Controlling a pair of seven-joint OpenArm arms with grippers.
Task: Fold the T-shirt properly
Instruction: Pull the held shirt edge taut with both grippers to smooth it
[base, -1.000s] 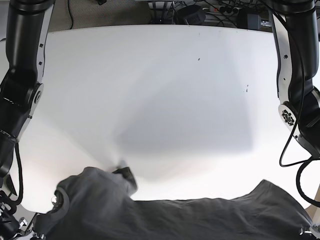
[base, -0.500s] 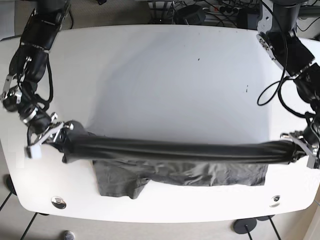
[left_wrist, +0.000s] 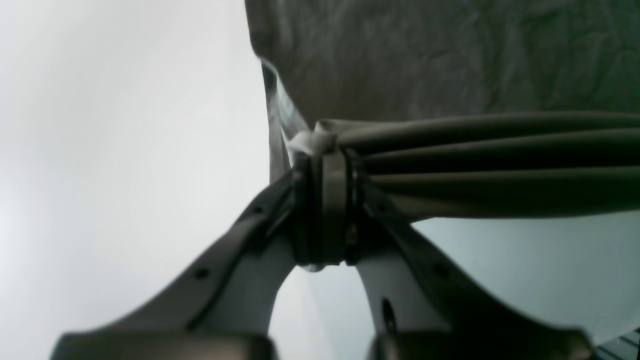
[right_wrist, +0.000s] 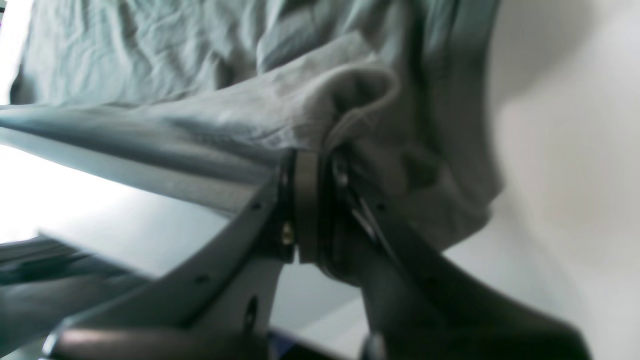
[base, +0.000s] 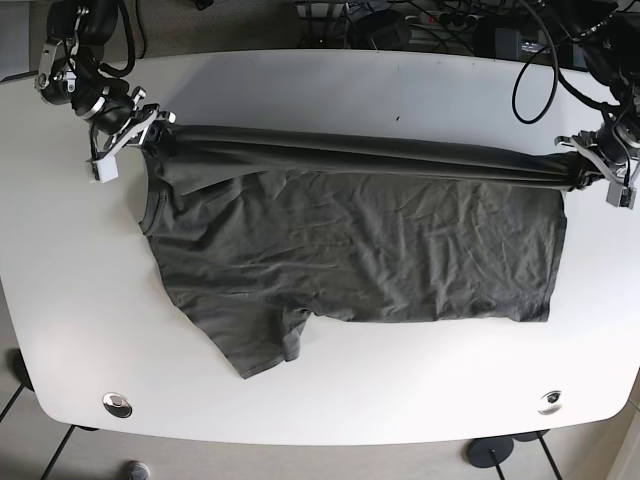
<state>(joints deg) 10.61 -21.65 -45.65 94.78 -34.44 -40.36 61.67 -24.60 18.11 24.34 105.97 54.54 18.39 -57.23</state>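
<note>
A dark grey T-shirt (base: 350, 245) lies spread over the white table (base: 330, 90), with a sleeve at the front left. Its far edge is bunched into a taut band held between my two grippers. My left gripper (base: 585, 170) is shut on the band's right end; in the left wrist view the cloth (left_wrist: 450, 60) is pinched in the gripper (left_wrist: 327, 165). My right gripper (base: 140, 135) is shut on the left end; in the right wrist view gathered cloth (right_wrist: 150, 65) is clamped in the gripper (right_wrist: 312, 170).
Cables and power strips (base: 400, 20) lie beyond the table's far edge. Round metal fittings sit at the front left corner (base: 117, 404) and the front right corner (base: 549, 401). A wheeled base (base: 490, 452) shows under the front edge.
Both grippers have carried the stretched edge from near the table's front to its far part. The shirt body has been drawn out and now lies spread on the table.
</note>
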